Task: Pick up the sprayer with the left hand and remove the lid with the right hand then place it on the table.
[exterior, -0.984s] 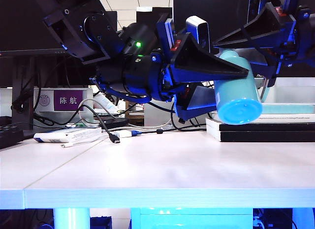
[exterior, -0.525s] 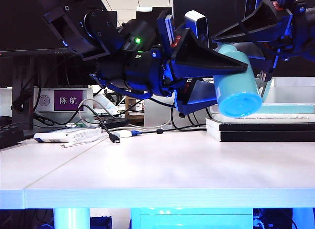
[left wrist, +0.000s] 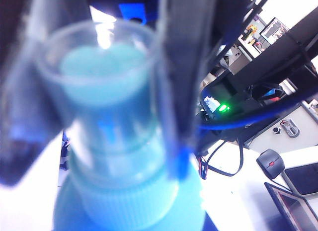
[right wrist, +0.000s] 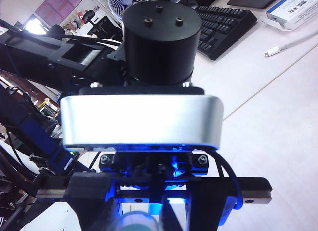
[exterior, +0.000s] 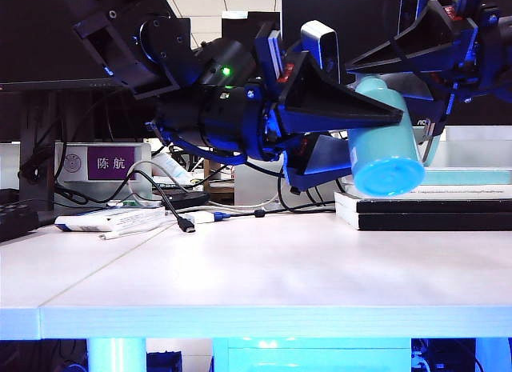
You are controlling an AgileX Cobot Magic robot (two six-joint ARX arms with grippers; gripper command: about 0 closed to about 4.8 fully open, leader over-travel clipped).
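The teal sprayer point(exterior: 390, 160) hangs tilted above the table point(exterior: 264, 276), its round base toward the exterior camera. My left gripper point(exterior: 376, 140) reaches in from the left and is shut on the sprayer's body, one wedge finger in front of it and one behind. My right gripper point(exterior: 370, 78) comes from the upper right and is shut on the pale lid point(exterior: 372, 90), which sits on the sprayer's top. The left wrist view shows the translucent lid point(left wrist: 99, 62) between the right gripper's dark fingers point(left wrist: 181, 67), above the ribbed sprayer point(left wrist: 129, 206) collar. In the right wrist view only the lid's rim point(right wrist: 134, 222) shows.
Stacked dark books point(exterior: 432, 216) lie on the table under the sprayer at the right. Cables point(exterior: 180, 216), a flat box point(exterior: 112, 220) and a purple name sign point(exterior: 110, 162) sit at the back left. A keyboard point(right wrist: 223, 22) lies farther off.
The sprayer rose slightly with both grippers, then settled back a little. Both grips are unchanged.
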